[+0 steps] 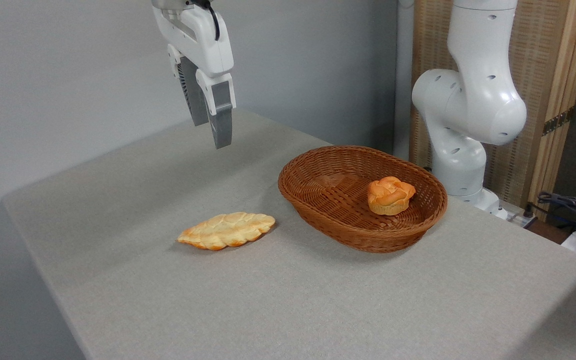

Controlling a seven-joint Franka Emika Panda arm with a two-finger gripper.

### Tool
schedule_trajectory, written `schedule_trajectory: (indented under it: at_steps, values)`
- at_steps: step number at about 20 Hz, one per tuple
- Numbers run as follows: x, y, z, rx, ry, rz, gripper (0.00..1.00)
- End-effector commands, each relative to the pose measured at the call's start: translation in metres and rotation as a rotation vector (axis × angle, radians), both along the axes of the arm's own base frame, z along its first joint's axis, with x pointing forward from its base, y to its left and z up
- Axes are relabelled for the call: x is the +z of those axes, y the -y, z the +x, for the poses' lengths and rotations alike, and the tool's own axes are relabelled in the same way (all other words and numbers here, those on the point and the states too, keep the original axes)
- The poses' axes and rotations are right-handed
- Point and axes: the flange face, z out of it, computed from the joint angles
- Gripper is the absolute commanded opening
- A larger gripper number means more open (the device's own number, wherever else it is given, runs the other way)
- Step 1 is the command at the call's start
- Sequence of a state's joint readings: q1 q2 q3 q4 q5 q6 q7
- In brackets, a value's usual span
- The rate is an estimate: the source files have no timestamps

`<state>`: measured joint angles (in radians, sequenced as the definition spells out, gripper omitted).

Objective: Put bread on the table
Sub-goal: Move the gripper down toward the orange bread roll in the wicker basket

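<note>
- One bread (391,195): small round orange-golden bun, swirled top, paler base, lying inside the basket toward its right side.
- One wicker basket (318,197): brown, oval, standing on the table right of centre, holding only the bun.
- One braided loaf (226,230): flat, pale, leaf-shaped, lying directly on the table just left of the basket, not touching it.
- One table (288,300): large, plain light-grey, cloth-like top, bearing the basket and the loaf.
- One gripper (211,131): hanging high over the far left part of the table, well apart from the basket and from the bun, pointing down with a slight tilt.
- Two grey fingers (222,125), seen nearly one behind the other from this angle; only a narrow gap showing between them, though they are open, exact opening hard to tell.
- Nothing held between the fingers, nothing touched; clear of the table, the loaf and the basket.
- One white arm base (468,110) standing behind the basket at the table's far right edge, in front of a wooden screen (558,90).
- Several dark cables (568,205) at the right edge, off the table.
</note>
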<state>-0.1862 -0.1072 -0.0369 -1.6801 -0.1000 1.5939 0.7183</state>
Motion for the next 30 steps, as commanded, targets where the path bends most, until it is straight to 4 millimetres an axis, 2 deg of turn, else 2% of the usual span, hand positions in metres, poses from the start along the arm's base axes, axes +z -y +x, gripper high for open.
schedule_trajectory:
  at_steps: [1, 10, 12, 18, 25, 30]
  values:
    - [0.005, -0.004, 0.000, 0.027, -0.013, 0.018, 1.00]
    - [0.000, -0.001, -0.007, 0.024, -0.051, 0.029, 1.00]
    - [-0.008, -0.002, -0.007, 0.023, -0.082, 0.037, 1.00]
    - [-0.061, -0.011, -0.021, 0.026, -0.217, 0.067, 1.00]
    - [-0.118, -0.031, -0.071, -0.006, -0.346, 0.144, 1.00]
    - [-0.151, -0.042, -0.107, -0.223, -0.409, 0.156, 1.00]
